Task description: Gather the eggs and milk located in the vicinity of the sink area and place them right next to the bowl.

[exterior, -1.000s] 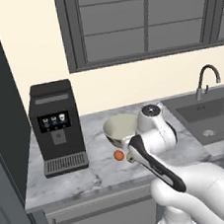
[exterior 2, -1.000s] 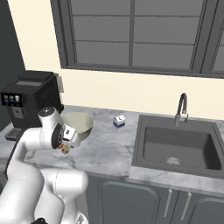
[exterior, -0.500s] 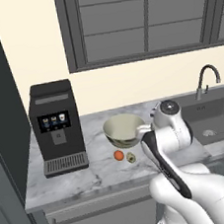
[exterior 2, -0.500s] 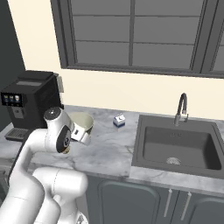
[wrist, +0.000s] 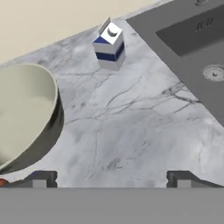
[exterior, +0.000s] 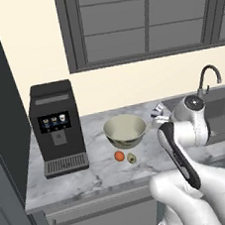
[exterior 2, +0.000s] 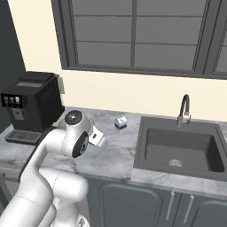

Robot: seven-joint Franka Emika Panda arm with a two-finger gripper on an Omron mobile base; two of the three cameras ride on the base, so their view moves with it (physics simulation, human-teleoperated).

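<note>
Left base view: both eggs lie on the worktop just in front of the bowl, the orange-brown egg to the left and the spotted olive egg just beside it on the right, neither clearly touching the bowl's wall. Judged from that placement, the egg part of the task is done. The milk stands upright toward the back wall, between the bowl and the sink, partly hidden behind the arm in this view. Right base view: the carton sits near the sink's left rim, apart from the bowl, so it is not yet delivered. Hand view: the camera looks across bare marble with the bowl at left, the milk ahead and upright, gabled top and blue band visible, and the sink basin at right. The pincer has its tips spread wide apart at the bottom edge, with nothing between them; it is empty and well short of the carton. Remaining, as I judge it: reach the milk, close on it, carry it over and set it down right next to the bowl. Roughly two thirds complete.
</note>
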